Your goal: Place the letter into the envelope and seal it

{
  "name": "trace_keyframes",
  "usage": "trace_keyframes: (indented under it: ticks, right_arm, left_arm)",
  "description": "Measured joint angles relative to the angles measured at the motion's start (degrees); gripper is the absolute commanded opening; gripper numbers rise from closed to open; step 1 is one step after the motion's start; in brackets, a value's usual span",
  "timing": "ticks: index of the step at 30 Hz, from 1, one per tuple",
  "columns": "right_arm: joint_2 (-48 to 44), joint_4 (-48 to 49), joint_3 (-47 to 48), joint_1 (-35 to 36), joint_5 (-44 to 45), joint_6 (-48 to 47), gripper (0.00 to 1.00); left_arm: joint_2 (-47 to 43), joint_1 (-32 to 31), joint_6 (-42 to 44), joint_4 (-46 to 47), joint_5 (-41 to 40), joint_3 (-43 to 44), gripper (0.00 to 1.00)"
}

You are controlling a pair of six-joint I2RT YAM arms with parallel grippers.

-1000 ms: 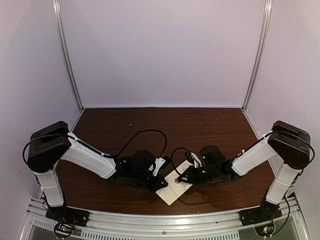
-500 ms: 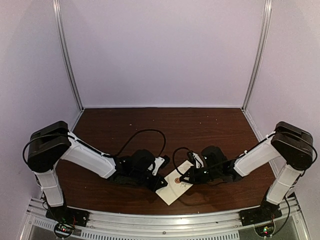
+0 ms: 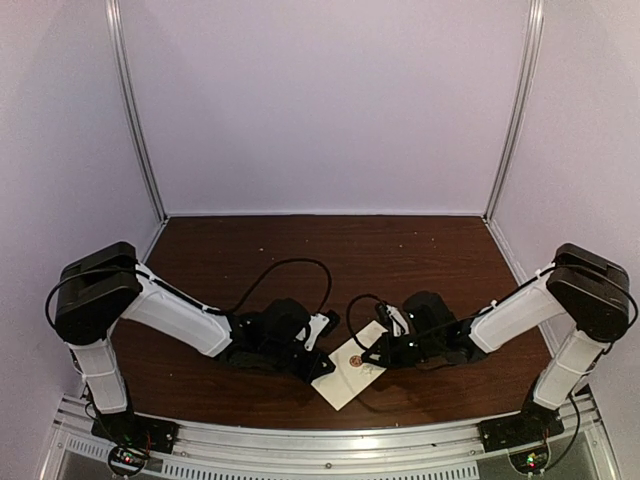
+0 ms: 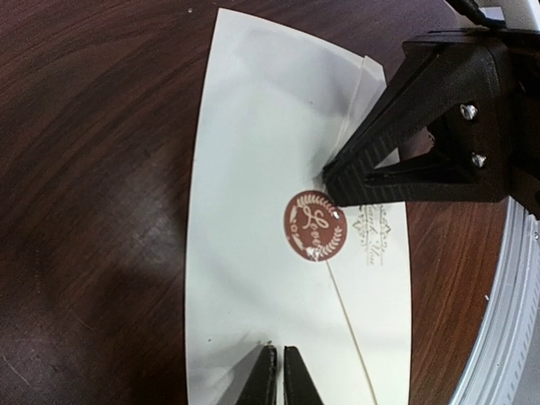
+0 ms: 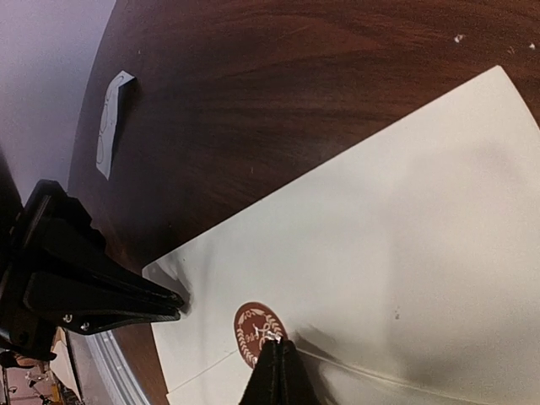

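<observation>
The cream envelope [image 3: 345, 378] lies flat near the table's front edge, its pointed flap folded down. A round brown sticker [image 4: 314, 224] sits over the flap's tip. My left gripper [image 4: 278, 354] is shut, its tips resting on the envelope's face a little short of the sticker. My right gripper [image 5: 277, 344] is shut too, and its tips touch the edge of the sticker [image 5: 256, 329]. Across the envelope [image 5: 388, 228], the left gripper [image 5: 173, 305] reaches in over one end. The right gripper [image 4: 331, 175] shows in the left wrist view, beside the sticker. The letter is hidden.
The envelope lies on the dark wood table [image 3: 330, 250]. The metal rail [image 4: 506, 337] of the table's near edge runs close to the envelope. Both arms stretch low over the front of the table.
The right arm has shifted very slightly. The envelope and the left gripper have stayed where they were.
</observation>
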Motion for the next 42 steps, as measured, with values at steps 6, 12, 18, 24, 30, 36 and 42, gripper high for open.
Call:
trace_keyframes:
  ticks: [6, 12, 18, 24, 30, 36, 42]
  right_arm:
    - [-1.5, -2.3, -0.1, 0.0, 0.8, -0.1, 0.00]
    - [-7.0, -8.1, -0.2, 0.0, 1.7, -1.9, 0.36]
    - [-15.1, -15.2, 4.3, -0.3, 4.2, -4.6, 0.88]
    - [-21.1, -19.4, 10.9, -3.8, 8.3, -9.3, 1.00]
    - [-20.6, -20.9, 13.8, -12.0, 10.9, -14.7, 1.00]
    - [-19.4, -21.2, 13.4, -26.5, 13.0, -20.3, 1.00]
    - [-27.6, -16.9, 5.6, -43.3, 15.1, -24.1, 1.00]
  left_arm:
    - [0.0, 0.0, 0.0, 0.0, 0.0, 0.0, 0.12]
    - [-0.2, 0.2, 0.5, -2.8, -2.8, 2.4, 0.37]
    - [-5.3, 1.6, 2.5, -8.1, -7.3, 7.0, 0.76]
    - [-13.7, 6.4, 4.5, -8.4, -10.8, 8.9, 0.88]
    - [-18.0, 19.8, 6.8, -6.1, -11.3, 5.6, 0.89]
    - [-25.8, 39.9, 8.0, -2.1, -10.8, -4.9, 0.92]
    - [-42.8, 56.4, 9.3, 4.7, -14.3, -19.7, 0.98]
